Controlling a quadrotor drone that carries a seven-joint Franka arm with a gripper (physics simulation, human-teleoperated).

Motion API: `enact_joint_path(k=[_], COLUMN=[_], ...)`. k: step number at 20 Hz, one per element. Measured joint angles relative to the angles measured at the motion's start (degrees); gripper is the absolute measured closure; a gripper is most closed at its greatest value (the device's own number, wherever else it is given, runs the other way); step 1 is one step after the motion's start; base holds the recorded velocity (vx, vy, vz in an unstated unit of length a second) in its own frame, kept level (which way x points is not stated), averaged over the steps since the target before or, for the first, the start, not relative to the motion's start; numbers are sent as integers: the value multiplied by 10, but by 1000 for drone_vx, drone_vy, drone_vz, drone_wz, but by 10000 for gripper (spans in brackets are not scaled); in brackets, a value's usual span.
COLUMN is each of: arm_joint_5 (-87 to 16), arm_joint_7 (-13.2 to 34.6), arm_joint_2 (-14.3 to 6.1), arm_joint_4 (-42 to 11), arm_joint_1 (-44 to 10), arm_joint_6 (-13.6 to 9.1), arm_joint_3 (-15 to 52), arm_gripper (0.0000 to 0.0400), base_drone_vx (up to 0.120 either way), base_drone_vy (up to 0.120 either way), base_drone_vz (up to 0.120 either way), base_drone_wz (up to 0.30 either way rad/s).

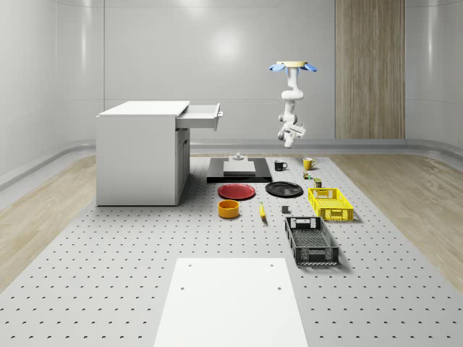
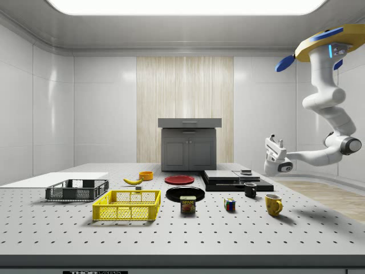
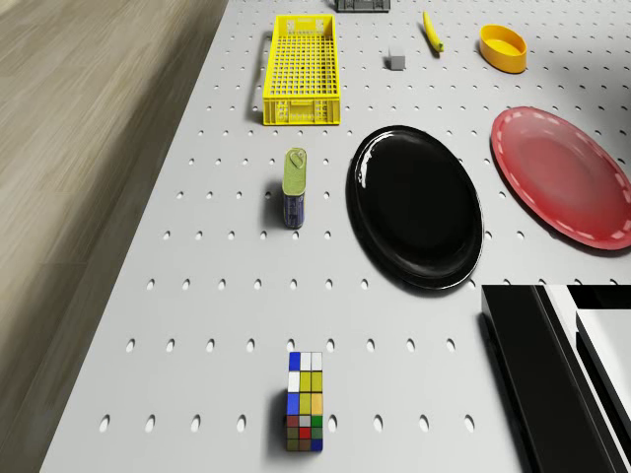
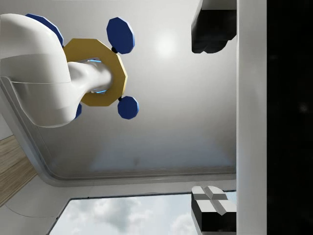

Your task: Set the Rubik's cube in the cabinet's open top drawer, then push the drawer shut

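I am holding my arm (image 2: 325,48) high above the tabletop (image 1: 145,289). The gripper (image 2: 272,145) is wide and pointing up, well above the Rubik's cube (image 2: 230,205) by the yellow mug (image 2: 273,204). Coming down carelessly, I might knock that mug.

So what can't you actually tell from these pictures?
- Inside of the top drawer: the whole-scene view shows it from the side, its wall hides the contents; in the side view it faces the camera.
- The small grey block on the table in the drone view: too small to identify.
- The label on the can: unreadable in the drone view.
- The black crate: cut off by the drone view's edge.
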Motion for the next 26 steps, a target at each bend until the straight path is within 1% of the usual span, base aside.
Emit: enact_joint_path(k=[3, 5, 8, 10, 11, 13, 16, 19, 21, 23, 26], arm_joint_5=[-117, -222, -410, -540, -602, -709, -824, -888, -912, -927, -939], arm_joint_7=[19, 40, 90, 136, 162, 213, 282, 333, 357, 376, 395], arm_joint_2=[-9, -20, -42, -59, -67, -83, -105, -126, -138, -149, -163], arm_joint_4=[-39, -85, -187, -262, -297, -355, -409, -434, -442, -447, -451], arm_joint_1=[-27, -53, -105, -153, -180, -241, -333, -408, -445, -473, -503], arm_joint_6=[6, 11, 15, 9, 2, -20, -61, -96, -113, -124, -133], arm_joint_3=[80, 147, 257, 326, 357, 411, 471, 512, 530, 544, 558], arm_gripper=[0, 0, 0, 0, 0, 0, 0, 0, 0, 0, 0], base_drone_vx=[120, 120, 120, 120, 120, 120, 120, 120, 120, 120, 120], base_drone_vy=[0, 0, 0, 0, 0, 0, 0, 0, 0, 0, 0], base_drone_vz=[-120, -100, -120, -120, -120, -120, -120, -120, -120, -120, -120], base_drone_wz=[0, 0, 0, 0, 0, 0, 0, 0, 0, 0, 0])
